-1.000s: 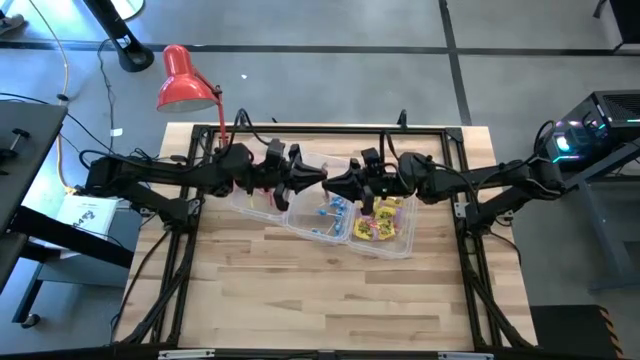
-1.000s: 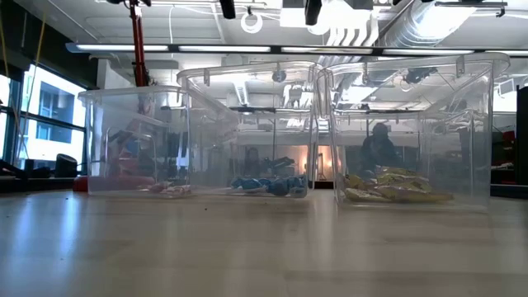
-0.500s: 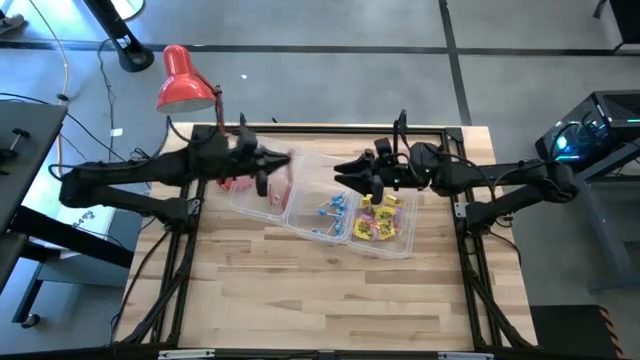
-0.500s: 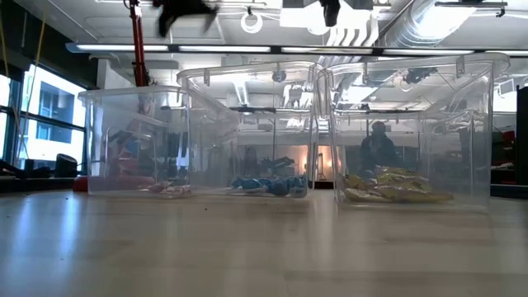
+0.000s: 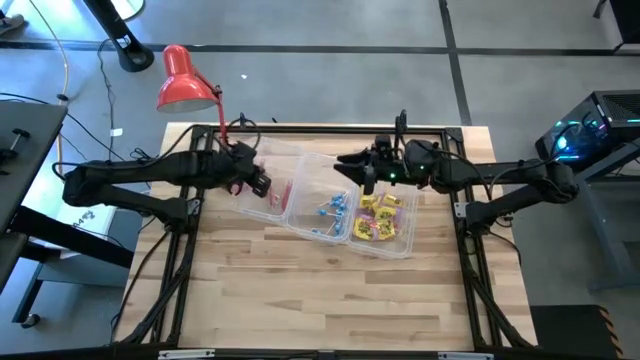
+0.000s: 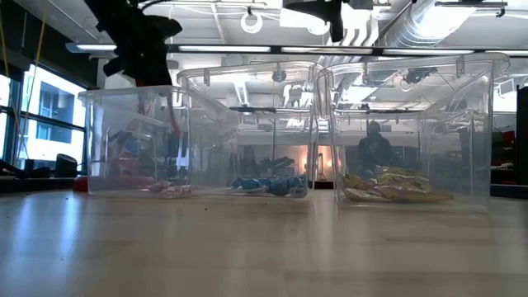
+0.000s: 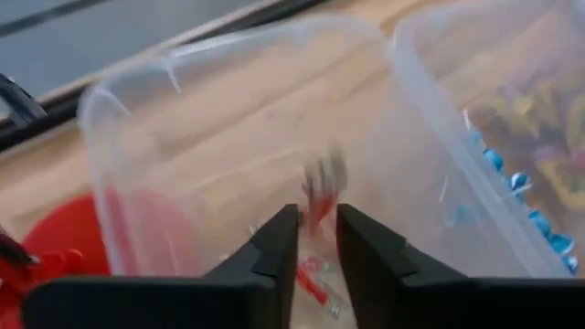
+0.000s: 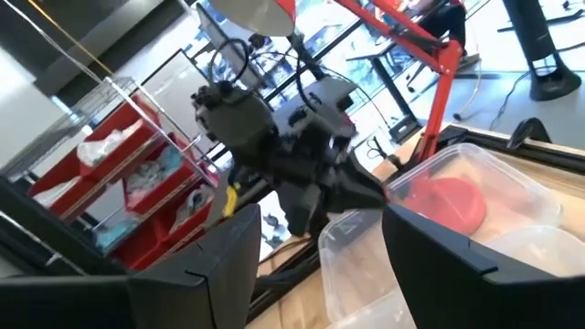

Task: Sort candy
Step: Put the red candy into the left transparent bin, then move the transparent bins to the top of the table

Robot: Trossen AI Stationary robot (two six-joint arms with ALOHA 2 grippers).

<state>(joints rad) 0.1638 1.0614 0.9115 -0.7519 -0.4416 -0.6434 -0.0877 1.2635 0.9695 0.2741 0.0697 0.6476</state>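
Note:
Three clear bins stand side by side on the wooden table: the left with red candy, the middle with blue candy, the right with yellow candy. My left gripper slants down over the left bin, its fingers a little apart. A blurred red stick shows just past its tips, and a thin red stick is in mid-air inside that bin. My right gripper hovers level over the bins' far rims, open and with nothing in it.
A red desk lamp stands at the table's far left corner, close behind my left arm. Bare wood spreads over the near half of the table. The black frame rails run along the table's edges.
My left gripper has left the meeting point over the middle bin, gone toward the table's left edge and tipped downward over the left bin. A red stick now shows falling inside that bin. My right gripper has opened and drawn back toward the table's right and far edge.

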